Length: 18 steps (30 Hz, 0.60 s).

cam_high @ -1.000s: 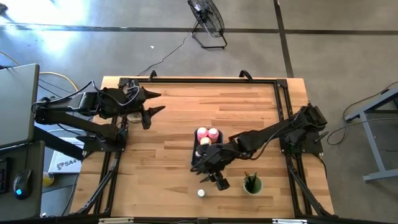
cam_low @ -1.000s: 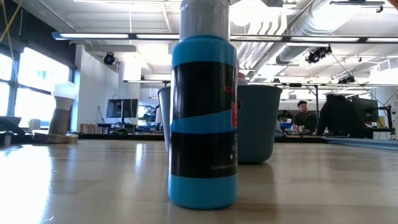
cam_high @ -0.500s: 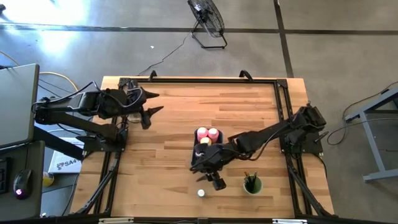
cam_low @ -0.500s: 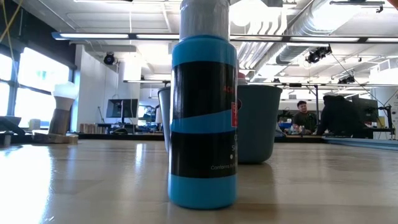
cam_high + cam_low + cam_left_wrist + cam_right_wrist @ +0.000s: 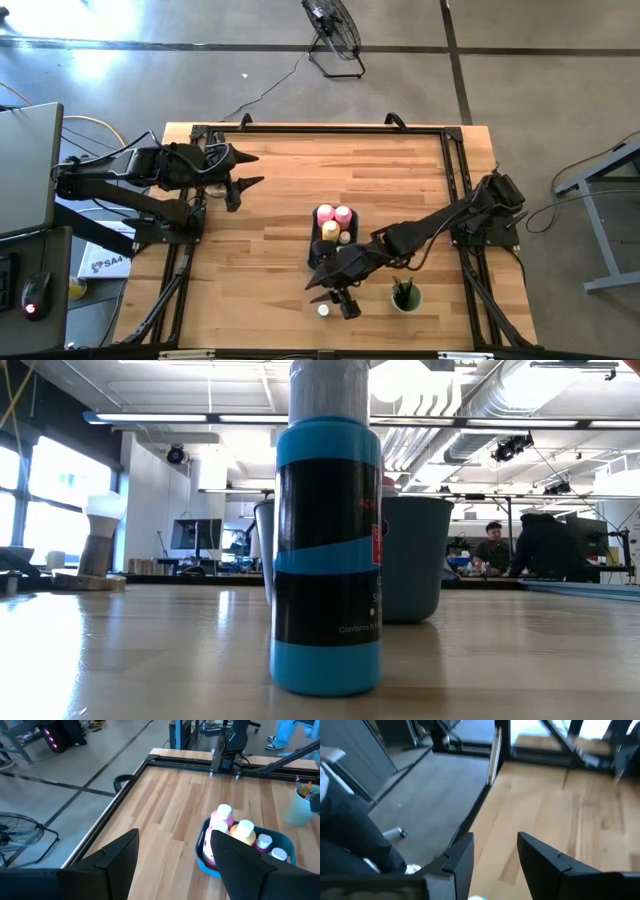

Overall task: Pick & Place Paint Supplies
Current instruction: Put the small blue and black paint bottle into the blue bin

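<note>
A small blue jar (image 5: 323, 310) with a pale cap stands alone on the table near its near edge. In the low view the jar (image 5: 328, 550) fills the foreground. My right gripper (image 5: 335, 295) hovers open just beside and above it; in the right wrist view the right gripper (image 5: 495, 865) is partly open and holds nothing. The blue-grey tray (image 5: 314, 250) holds pink bottles (image 5: 334, 214), a yellow bottle (image 5: 330, 230) and small jars. Brushes (image 5: 402, 288) stand in the green cup (image 5: 405, 298). My left gripper (image 5: 252, 168) waits open at the far left.
The green cup stands to the right of the lone jar, close to my right arm. In the left wrist view the tray (image 5: 205, 862) with its bottles lies ahead of my left gripper (image 5: 172, 865). Black rails (image 5: 455, 160) frame the table edges. People sit far off beyond the table.
My right gripper has moved from beside the tray toward the table's near edge and slightly left, closing in on the lone jar. It has stayed partly open. The jar, tray and cup have not moved.
</note>
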Available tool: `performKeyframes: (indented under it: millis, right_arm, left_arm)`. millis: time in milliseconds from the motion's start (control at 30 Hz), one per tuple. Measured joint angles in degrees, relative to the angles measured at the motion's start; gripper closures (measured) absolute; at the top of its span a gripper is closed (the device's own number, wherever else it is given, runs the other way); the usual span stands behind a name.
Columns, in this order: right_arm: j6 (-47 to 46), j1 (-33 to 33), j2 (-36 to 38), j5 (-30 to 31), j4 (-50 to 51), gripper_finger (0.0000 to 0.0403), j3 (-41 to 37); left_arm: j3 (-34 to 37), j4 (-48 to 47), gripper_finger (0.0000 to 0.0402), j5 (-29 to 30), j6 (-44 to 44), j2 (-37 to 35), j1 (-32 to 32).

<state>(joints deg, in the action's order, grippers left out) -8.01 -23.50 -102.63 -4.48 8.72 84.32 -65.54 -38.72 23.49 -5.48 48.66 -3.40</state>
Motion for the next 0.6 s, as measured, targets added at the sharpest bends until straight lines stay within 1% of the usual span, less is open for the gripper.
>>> performKeyframes:
  millis: [100, 233, 400, 533, 600]
  right_arm:
    - [-1.9, -0.9, -2.3, 0.0, 0.2, 0.0259, 0.0]
    - [-2.3, -1.9, -5.1, -0.1, 2.8, 0.0259, -0.1]
    - [-2.3, -3.3, -5.6, 0.0, 5.7, 0.0259, -0.1]
    - [-0.9, -4.6, -5.6, 0.2, 8.0, 0.0259, -0.1]
    - [0.4, -5.1, -5.7, 1.7, 8.6, 0.0259, -0.1]
  left_arm:
    - [0.0, 0.0, 0.0160, 0.0, -0.2, 0.0, 0.0]
    - [0.0, 0.0, 0.0160, -0.4, -1.3, 0.0, 0.0]
    - [0.0, 0.0, 0.0160, -2.9, -2.3, 0.1, 0.0]
    - [0.0, 0.0, 0.0160, -3.2, -3.6, 0.7, 0.0]
    - [0.0, 0.0, 0.0160, -3.2, -3.8, 1.2, 0.0]
